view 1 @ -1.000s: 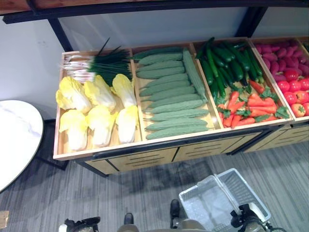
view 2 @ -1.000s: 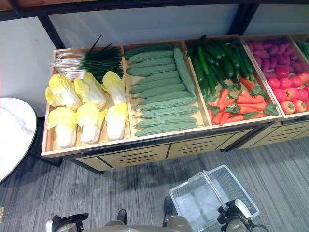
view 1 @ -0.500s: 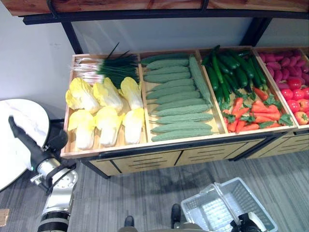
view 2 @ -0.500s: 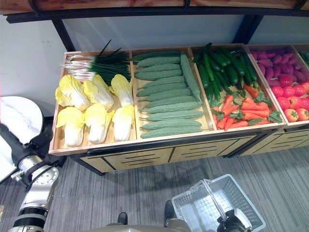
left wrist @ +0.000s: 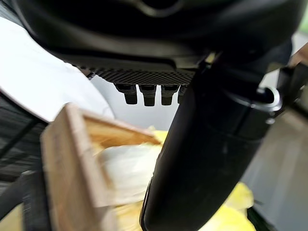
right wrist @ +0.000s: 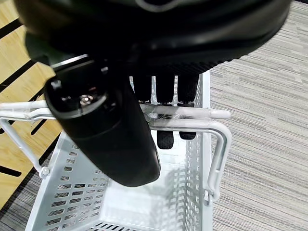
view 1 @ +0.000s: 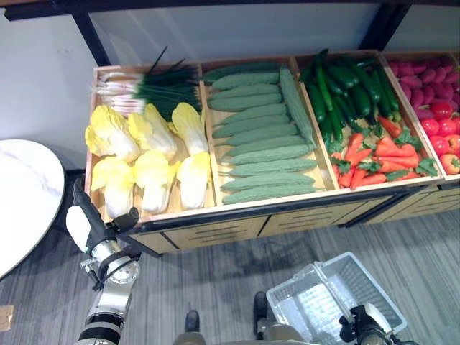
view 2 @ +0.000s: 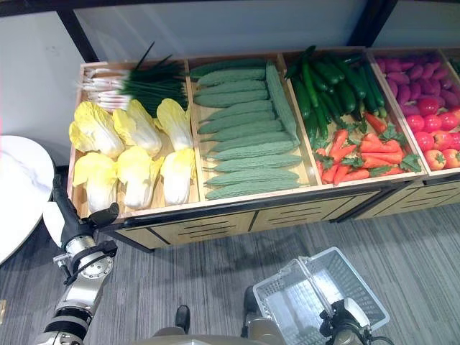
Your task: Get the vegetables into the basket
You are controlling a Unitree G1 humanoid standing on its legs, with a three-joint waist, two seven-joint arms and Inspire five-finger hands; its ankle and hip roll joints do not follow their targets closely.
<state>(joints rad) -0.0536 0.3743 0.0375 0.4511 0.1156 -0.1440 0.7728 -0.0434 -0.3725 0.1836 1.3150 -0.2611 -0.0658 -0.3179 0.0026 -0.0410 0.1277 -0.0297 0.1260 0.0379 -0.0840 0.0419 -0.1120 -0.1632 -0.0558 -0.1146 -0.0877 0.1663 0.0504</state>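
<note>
We see a wooden stand (view 1: 237, 215) of side-by-side trays. From the robot's left: pale yellow leafy cabbages (view 1: 154, 154) with spring onions (view 1: 154, 90) behind them; bumpy green bitter gourds (view 1: 262, 136); smooth dark cucumbers (view 1: 345, 90) behind orange carrots (view 1: 377, 162); red tomatoes (view 1: 442, 133) with purple pieces behind them.

The gourds mostly lie with long axes across their tray; one lies front-to-back along the tray's right wall. The cucumbers point front to back.

The white plastic mesh basket (view 1: 327, 295) sits low over the grey carpet floor (view 1: 215, 273), in front of the stand; no vegetables lie in it. In the right wrist view, the right hand (right wrist: 168, 101) has its fingers curled round the basket's doubled white handle (right wrist: 192, 120).

The left hand (view 1: 86, 215) is raised at the stand's near left corner, fingers straight, holding nothing. Its wrist view adds the tray's wooden corner (left wrist: 72, 159) and cabbage close behind. A round white marble-look table (view 1: 21, 194) stands to the left.
</note>
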